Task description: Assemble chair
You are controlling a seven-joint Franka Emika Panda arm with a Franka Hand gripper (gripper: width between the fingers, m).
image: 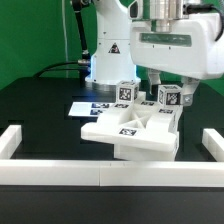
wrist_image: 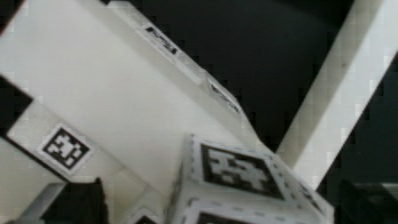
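Observation:
The chair (image: 128, 128) is a white blocky structure in the middle of the black table, a flat slab with bars across it. Two tagged white posts stand on it, one at the back (image: 125, 92) and one towards the exterior view's right (image: 168, 97). My gripper (image: 168, 90) hangs over the right post with a finger on each side and is open. In the wrist view the tagged top of this post (wrist_image: 240, 165) fills the lower middle, with the chair's long white bars (wrist_image: 125, 80) running past it. The fingertips themselves show dark grey in the bottom corners there.
The marker board (image: 92, 105) lies flat behind the chair at the exterior view's left. A low white border rail (image: 100, 172) runs along the front, with raised ends at the left (image: 20, 140) and right (image: 210, 142). The robot's base (image: 108, 50) stands at the back.

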